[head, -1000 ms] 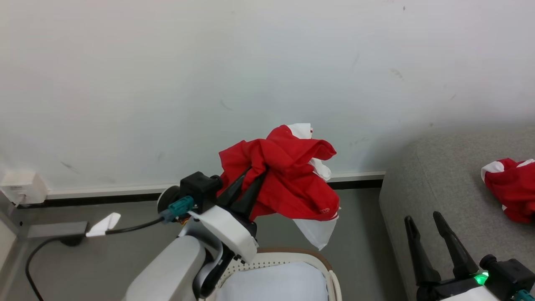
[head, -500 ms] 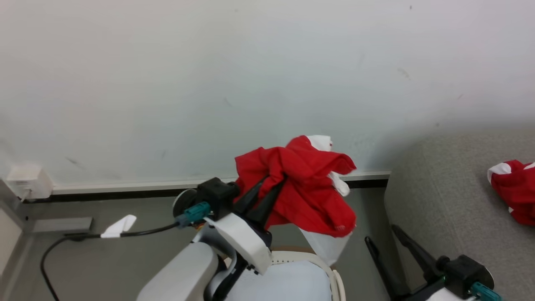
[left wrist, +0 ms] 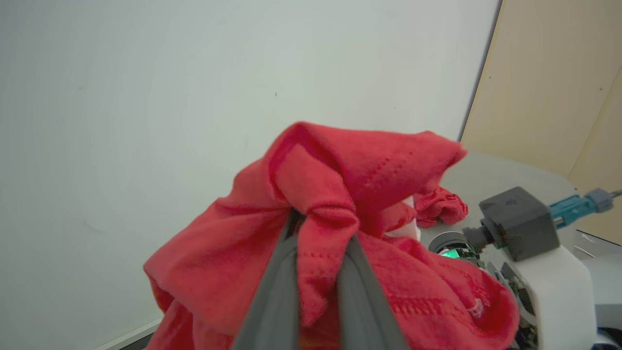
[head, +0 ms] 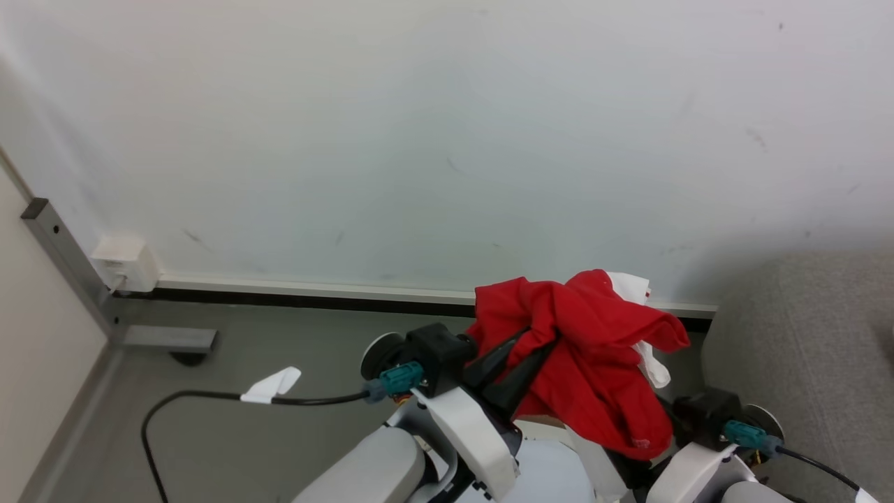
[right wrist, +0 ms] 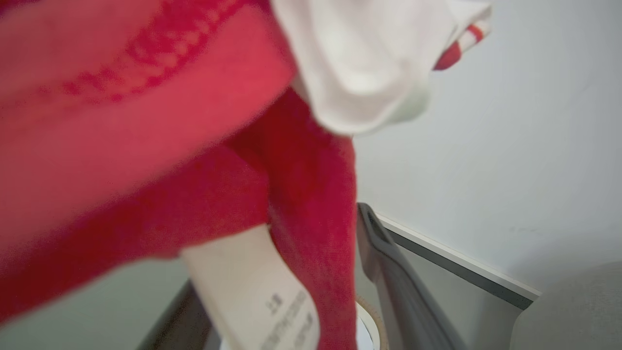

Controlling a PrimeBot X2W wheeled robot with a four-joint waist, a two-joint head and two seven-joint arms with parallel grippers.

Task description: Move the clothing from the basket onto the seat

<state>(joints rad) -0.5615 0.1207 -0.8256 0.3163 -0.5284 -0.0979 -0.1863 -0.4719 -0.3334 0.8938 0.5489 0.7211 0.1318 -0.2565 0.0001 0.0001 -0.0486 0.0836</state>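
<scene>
The clothing is a bunched red garment with white trim, hanging in the air in front of the wall. My left gripper is shut on a fold of the clothing; its grey fingers pinch the fabric from both sides. The right gripper's fingers stand wide apart, open, under the hanging clothing, which drapes down between them. The right gripper's dark wrist block shows just behind the cloth. A bit of the basket's rim shows below. The grey seat is at the right, with another red garment on it.
A white wall with a skirting board stands right behind. Above the grey floor hangs my left gripper's black camera cable with a white tag, and on the floor lies a grey bracket. A white socket box and a beige panel are at the left.
The head camera has turned, sliding the scene to the right. My right gripper has swung left and come in beneath the hanging garment. The left gripper keeps its hold on the garment.
</scene>
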